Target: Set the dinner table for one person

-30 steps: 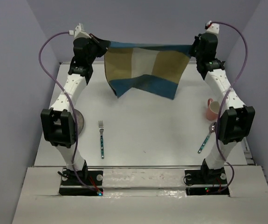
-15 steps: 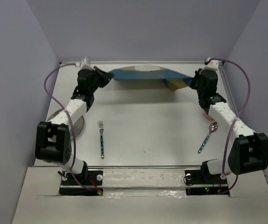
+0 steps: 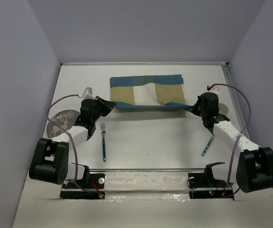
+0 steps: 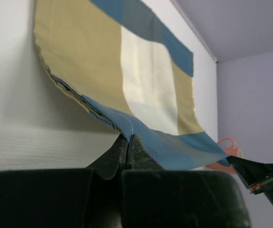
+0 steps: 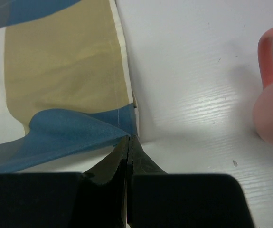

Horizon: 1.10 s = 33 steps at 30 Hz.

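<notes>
Large flat white matte tabletop (image 3: 150,135): spans the whole workspace; rigid, fixed, bears everything, nothing to grasp. Near: teal-handled metal fork (image 3: 103,142) left, matching spoon (image 3: 208,145) right. Midway: left claw (image 3: 108,104) and right claw (image 3: 189,108), each pinched shut on a near corner of the limp blue-tan-cream checked cloth placemat (image 3: 145,92), which lies far-centre.

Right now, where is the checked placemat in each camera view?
Top external: placemat far centre, mostly flat on the dinner table.
Left wrist: placemat upper middle, running away rightward.
Right wrist: placemat upper left.
Shared landmark: its blue near edge, pinched by left end effector and right end effector.
</notes>
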Tool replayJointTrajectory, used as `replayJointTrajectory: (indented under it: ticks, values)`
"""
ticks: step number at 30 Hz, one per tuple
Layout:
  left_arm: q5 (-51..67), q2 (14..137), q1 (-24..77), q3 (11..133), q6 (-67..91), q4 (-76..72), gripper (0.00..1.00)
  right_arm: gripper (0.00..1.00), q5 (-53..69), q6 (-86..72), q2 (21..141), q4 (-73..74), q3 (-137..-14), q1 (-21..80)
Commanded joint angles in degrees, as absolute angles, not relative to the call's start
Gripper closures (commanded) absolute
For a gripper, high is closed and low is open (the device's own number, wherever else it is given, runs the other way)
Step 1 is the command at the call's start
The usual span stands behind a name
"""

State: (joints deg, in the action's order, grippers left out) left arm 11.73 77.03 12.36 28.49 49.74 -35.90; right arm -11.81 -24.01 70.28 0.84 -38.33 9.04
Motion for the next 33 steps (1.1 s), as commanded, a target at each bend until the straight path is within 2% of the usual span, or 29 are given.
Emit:
replayJointTrajectory:
  ticks: [1, 17, 22, 27, 33]
  values:
    - [9.49, 73.57, 11.16, 31.63, 50.97, -41.66, 1.00, 1.00, -15.38, -23.38, 68.30, 2.89, -44.02, 7.82]
    - [5.19, 57.05, 12.57, 51.58, 44.39, -28.84, 1.00, 1.00, -16.88, -14.50, 51.77, 10.72, -64.93, 7.82]
    - [3.60, 58.27, 12.57, 54.14, 44.03, -27.86, 1.00, 1.00, -15.03, -13.98, 58.17, 11.86, -71.97, 7.82]
    - [4.21, 64.94, 11.96, 56.51, 44.21, -28.21, 1.00, 1.00, -17.58, -11.69, 69.05, 8.71, -76.46, 7.82]
    - [9.74, 75.84, 8.18, 68.61, 46.49, -28.04, 1.00, 1.00, -16.35, -7.13, 82.15, 7.64, -89.80, 7.82]
